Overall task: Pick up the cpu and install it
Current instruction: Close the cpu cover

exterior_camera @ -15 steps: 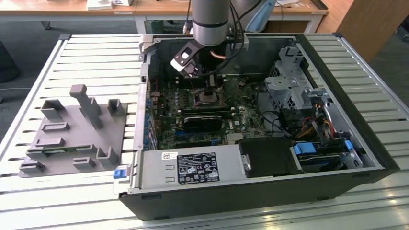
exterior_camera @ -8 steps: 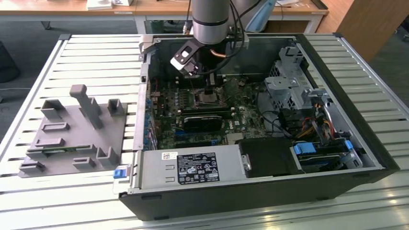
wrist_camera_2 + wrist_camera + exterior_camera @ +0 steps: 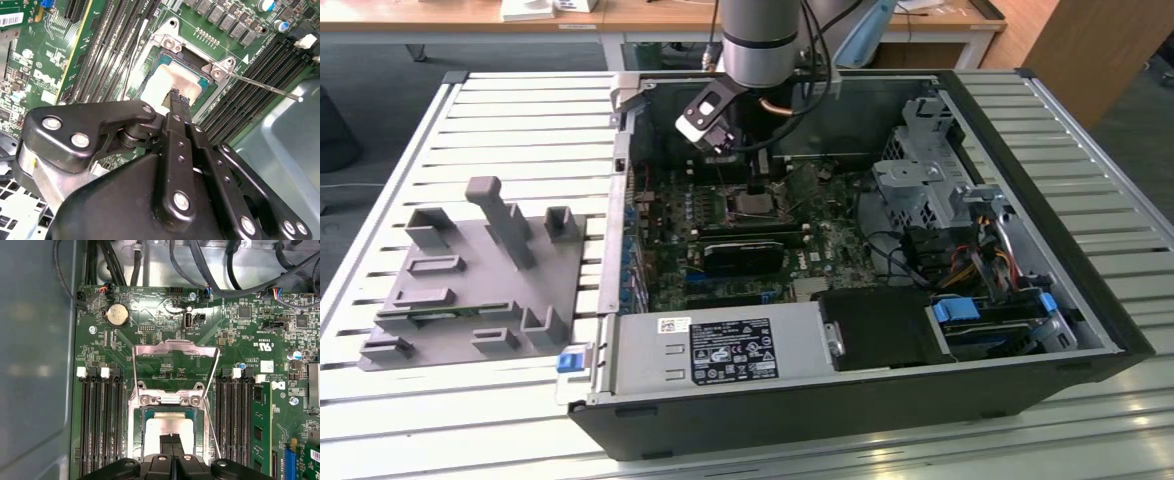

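Count first: 1 arm (image 3: pixel 761 40), 1 PC case (image 3: pixel 1107 300) lying on its side w/ lid off, 1 grey plastic tray (image 3: pixel 447 345), 1 cpu (image 3: pixel 157 427), 1 socket (image 3: pixel 172 400), 1 coin cell (image 3: pixel 118 314) on the motherboard (image 3: pixel 150 320).

Pale slatted metal counter (image 3: pixel 520 130) under everything: tray toward the exterior view's left, case just beside it and taking up the middle and the exterior view's right. Behind, wooden desks (image 3: pixel 454 15) along the back of the room and grey floor off both counter edges.

Cpu (image 3: pixel 167 82) sits inside the socket (image 3: pixel 170 44), in the middle of the motherboard, well apart from the tray. Lies flat, pale metal top facing up. Square, so no long axis to speak of (edges run parallel w/ the socket frame, green rim showing round the pale top in both wrist views). Load plate (image 3: pixel 175 365) flipped up, standing off the board on the coin-cell side. Thin wire lever (image 3: pixel 265 87) swung out, slanting away from a socket corner. Memory slots flank the socket on two sides.

Jaws clenched, tips pressed together, nothing between them. Hang straight over the cpu's top, at or just above the surface near its centre; cannot tell contact for sure. Arm hangs vertical into the case, approx. over the socket.
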`<state>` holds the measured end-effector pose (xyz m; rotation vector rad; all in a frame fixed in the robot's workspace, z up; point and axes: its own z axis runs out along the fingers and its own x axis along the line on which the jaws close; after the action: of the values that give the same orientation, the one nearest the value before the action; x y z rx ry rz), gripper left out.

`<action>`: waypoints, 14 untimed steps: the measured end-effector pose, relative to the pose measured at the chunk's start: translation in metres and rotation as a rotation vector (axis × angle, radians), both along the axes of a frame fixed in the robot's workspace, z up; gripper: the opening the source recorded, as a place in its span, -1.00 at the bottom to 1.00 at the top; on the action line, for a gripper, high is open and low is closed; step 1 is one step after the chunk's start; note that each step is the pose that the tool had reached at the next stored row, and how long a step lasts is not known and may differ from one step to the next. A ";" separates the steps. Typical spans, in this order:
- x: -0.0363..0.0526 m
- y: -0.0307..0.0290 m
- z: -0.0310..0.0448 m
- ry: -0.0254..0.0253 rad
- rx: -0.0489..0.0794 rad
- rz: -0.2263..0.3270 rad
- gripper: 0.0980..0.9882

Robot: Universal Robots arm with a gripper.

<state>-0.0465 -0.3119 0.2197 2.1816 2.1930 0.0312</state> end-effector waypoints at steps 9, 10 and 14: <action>0.0000 0.0000 0.0032 0.0000 0.000 0.000 -0.98; 0.0000 0.0000 0.0035 -0.0001 0.000 0.000 -0.98; 0.0000 0.0000 0.0046 -0.0002 0.000 0.000 -0.98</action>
<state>-0.0464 -0.3119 0.2243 2.1816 2.1931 0.0316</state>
